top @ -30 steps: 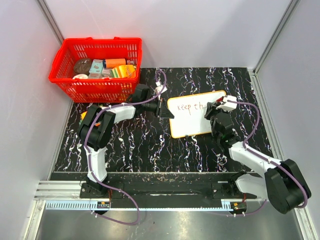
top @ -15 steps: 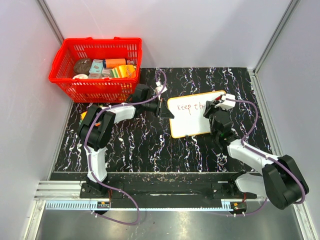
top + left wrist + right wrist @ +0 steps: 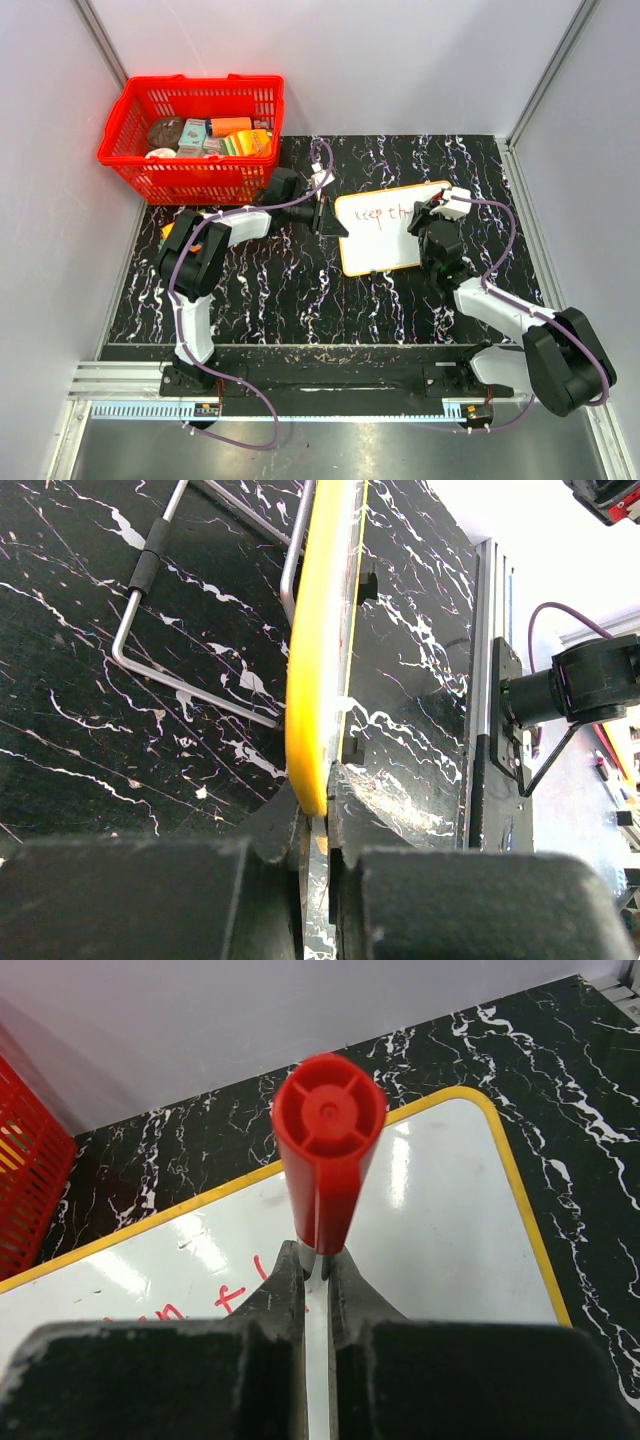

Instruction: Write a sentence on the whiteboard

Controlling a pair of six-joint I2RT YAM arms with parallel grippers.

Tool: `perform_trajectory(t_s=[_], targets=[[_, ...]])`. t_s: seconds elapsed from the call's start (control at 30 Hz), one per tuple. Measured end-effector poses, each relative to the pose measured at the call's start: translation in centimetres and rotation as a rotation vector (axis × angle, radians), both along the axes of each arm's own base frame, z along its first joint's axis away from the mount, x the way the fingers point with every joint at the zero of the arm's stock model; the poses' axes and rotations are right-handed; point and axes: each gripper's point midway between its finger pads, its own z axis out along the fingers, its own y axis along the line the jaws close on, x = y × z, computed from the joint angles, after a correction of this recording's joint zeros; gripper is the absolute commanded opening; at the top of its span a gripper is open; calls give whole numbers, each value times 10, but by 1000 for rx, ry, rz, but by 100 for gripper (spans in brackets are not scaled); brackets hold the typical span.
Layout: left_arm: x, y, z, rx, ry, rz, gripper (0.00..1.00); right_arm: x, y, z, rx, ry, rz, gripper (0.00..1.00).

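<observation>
The whiteboard (image 3: 385, 246), white with an orange-yellow rim, stands propped up on the black marbled table. Thin reddish writing, the sentence (image 3: 383, 214), reads "keep th" along its upper part. My left gripper (image 3: 328, 216) is shut on the whiteboard's left rim, seen edge-on as a yellow strip (image 3: 318, 660) in the left wrist view. My right gripper (image 3: 430, 222) hovers over the board's right part, shut on a red marker (image 3: 326, 1150) that stands upright between the fingers. Red letters (image 3: 170, 1310) show on the board just left of the fingers.
A red basket (image 3: 193, 137) filled with small packages stands at the back left. A bent metal wire stand (image 3: 160, 610) shows under the whiteboard in the left wrist view. White walls enclose the table on three sides, and a metal rail runs along the near edge.
The right gripper with the marker shifted slightly left and back over the board, and the writing grew from "keep th" by a stroke or so. The left arm stayed still.
</observation>
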Motion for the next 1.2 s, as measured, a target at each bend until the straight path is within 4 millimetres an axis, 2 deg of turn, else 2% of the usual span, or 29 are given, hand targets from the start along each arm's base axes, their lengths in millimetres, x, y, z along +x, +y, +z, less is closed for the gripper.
perform_trajectory(t_s=[0.47, 0.93, 1.2], targets=[[0, 0, 0, 0, 0, 0, 0, 2, -12, 0, -4, -1, -47, 0], [0, 0, 0, -1, -2, -1, 0, 6, -8, 12, 8, -23, -35, 0], [0, 0, 0, 0, -2, -1, 0, 7, -5, 8, 17, -11, -20, 0]])
